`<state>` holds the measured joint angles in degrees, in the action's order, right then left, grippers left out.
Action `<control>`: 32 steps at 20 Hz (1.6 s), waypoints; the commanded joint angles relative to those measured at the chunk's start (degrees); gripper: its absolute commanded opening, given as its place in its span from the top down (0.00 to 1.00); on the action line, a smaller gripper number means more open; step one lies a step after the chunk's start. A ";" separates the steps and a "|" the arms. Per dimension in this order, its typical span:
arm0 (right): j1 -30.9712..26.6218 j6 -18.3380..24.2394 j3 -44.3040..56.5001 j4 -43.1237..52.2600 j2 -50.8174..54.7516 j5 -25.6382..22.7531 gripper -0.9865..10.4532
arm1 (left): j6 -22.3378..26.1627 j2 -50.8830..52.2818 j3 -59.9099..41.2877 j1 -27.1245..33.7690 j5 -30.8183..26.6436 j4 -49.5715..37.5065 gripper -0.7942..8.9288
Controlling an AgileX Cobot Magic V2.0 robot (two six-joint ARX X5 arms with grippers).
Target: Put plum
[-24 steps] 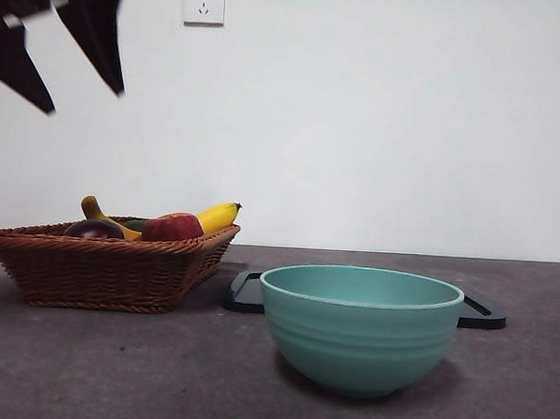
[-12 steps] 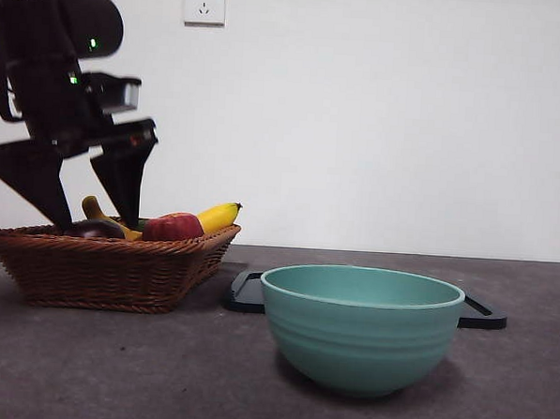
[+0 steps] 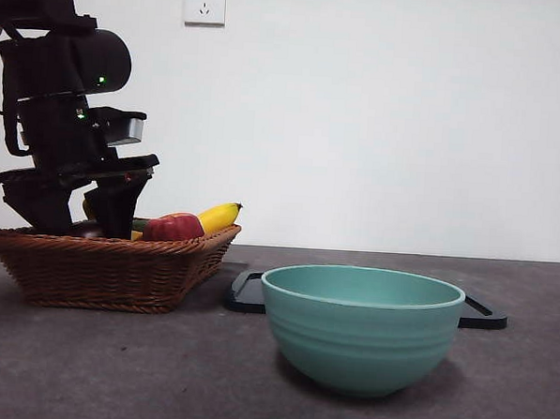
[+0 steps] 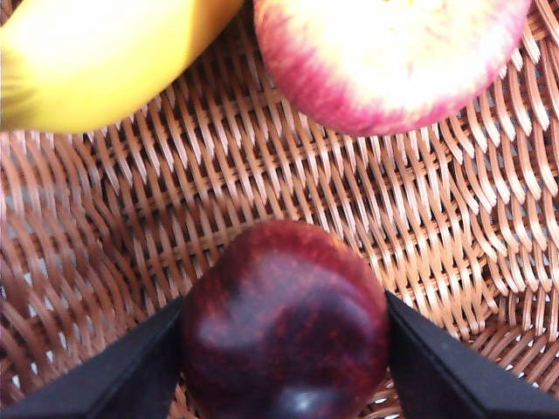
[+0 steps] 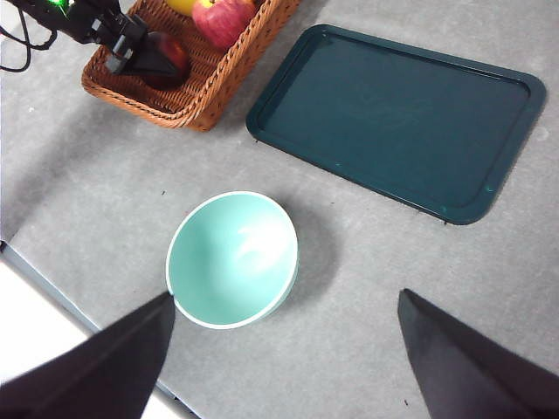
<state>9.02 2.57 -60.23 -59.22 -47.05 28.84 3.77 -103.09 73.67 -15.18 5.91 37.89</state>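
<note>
Fingers of our left gripper [image 4: 284, 384] flank the plum [image 4: 286, 323] on both sides, touching or nearly so; we cannot tell if they grip yet. We judge this the grasp step: squeeze, then lift clear of the basket [image 3: 108, 266] at the frame's left. Our right gripper [image 5: 284, 367] waits spread above the bowl [image 5: 232, 259]

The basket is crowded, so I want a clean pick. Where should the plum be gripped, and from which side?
Grip the plum across its widest middle, coming from above. It is round, and the left gripper already has a jaw on either flank, while the apple and banana lie apart from it.
</note>
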 commanded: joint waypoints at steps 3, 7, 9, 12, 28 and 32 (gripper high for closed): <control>0.24 -0.39 -1.07 0.70 -0.42 0.09 0.55 | 0.44 1.95 2.91 -0.37 0.02 2.08 0.64; 0.24 -0.42 -1.07 0.70 -0.42 0.04 0.55 | 0.46 14.01 3.93 -4.20 2.60 4.70 0.64; 0.24 -0.42 -1.07 0.70 -0.42 0.04 0.55 | -0.17 20.24 3.93 -8.52 6.29 6.86 0.64; 0.24 -0.42 -1.07 0.70 -0.42 0.04 0.55 | -0.17 24.24 3.93 -19.15 8.96 7.67 0.64; 0.24 -0.42 -1.07 0.68 -0.42 -0.35 0.55 | 3.54 0.92 3.93 -39.10 2.05 -0.57 0.64; 0.24 -0.42 -1.07 0.68 -0.42 -0.35 0.55 | 5.35 -2.78 3.93 -40.15 -0.92 -1.40 0.64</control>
<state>9.02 2.57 -60.23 -59.07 -47.05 28.49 7.88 -104.53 76.44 -54.61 5.21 37.06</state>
